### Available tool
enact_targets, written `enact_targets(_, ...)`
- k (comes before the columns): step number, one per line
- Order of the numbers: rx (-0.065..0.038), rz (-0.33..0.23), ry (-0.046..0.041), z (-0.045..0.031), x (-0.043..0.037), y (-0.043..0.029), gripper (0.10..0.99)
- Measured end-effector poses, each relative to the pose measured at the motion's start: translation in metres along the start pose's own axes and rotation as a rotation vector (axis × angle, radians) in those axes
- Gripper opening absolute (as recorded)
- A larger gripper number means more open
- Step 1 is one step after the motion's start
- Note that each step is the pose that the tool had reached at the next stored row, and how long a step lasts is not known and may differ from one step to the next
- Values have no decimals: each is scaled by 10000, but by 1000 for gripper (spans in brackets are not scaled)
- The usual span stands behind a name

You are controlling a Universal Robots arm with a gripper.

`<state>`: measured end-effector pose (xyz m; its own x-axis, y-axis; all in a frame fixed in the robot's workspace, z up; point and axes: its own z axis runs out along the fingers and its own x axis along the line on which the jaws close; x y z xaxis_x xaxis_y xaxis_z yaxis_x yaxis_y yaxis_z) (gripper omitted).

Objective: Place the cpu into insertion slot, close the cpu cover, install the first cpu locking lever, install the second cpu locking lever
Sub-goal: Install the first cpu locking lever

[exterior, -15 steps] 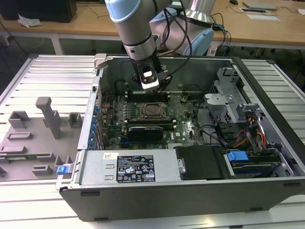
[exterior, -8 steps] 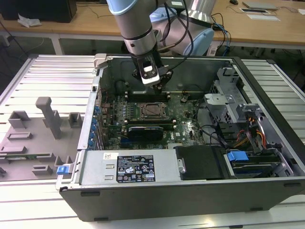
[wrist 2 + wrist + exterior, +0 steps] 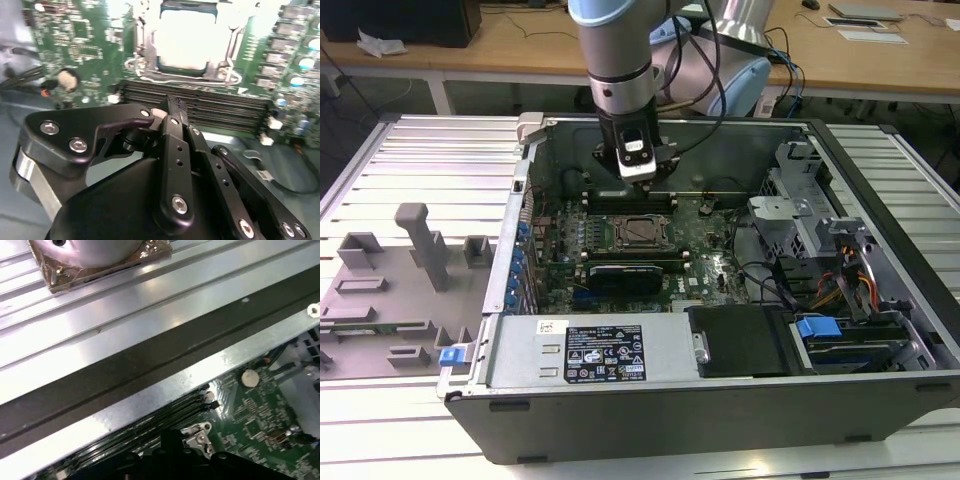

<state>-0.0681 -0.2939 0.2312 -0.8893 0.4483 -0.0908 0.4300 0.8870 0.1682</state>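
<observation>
One risk: tool point(image 3: 170, 107), narrowed and holding nothing, hovering near cpu cover point(image 3: 185, 40); could snag memory slots point(image 3: 200, 102) just beside.

Arm upright, claw point(image 3: 172, 112) pointing down, pinched together.

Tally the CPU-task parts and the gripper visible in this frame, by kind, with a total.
cpu: 1
insertion slot: 1
cpu cover: 1
gripper: 1
cpu locking lever: 2
Total: 6
</observation>
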Motion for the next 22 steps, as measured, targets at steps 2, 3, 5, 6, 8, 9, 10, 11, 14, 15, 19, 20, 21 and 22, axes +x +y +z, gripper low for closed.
enact_targets(2, 226, 58, 449, 6, -30, 12, 106)
enact_targets(3, 349, 85, 684, 8, -38, 16, 106)
enact_targets(5, 358, 86, 687, 8, -37, 15, 106)
enact_targets(6, 360, 86, 687, 7, -37, 15, 106)
enact_targets(8, 645, 35, 596, 8, -38, 16, 106)
enact_targets(9, 809, -4, 547, 7, -37, 15, 106)
enact_targets(10, 1005, -76, 485, 8, -38, 14, 106)
enact_targets(11, 1050, -117, 476, 8, -40, 10, 106)
enact_targets(14, 1078, -235, 492, 6, -52, -13, 106)
enact_targets(15, 1092, -316, 528, 7, -58, -22, 106)
enact_targets(19, 1201, -542, 724, 14, -100, -23, 106)
enact_targets(20, 1227, -569, 766, 15, -114, -20, 106)
enact_targets(21, 1271, -595, 841, 21, -150, -9, 106)
enact_targets(22, 1302, -628, 914, 28, -191, 5, 106)
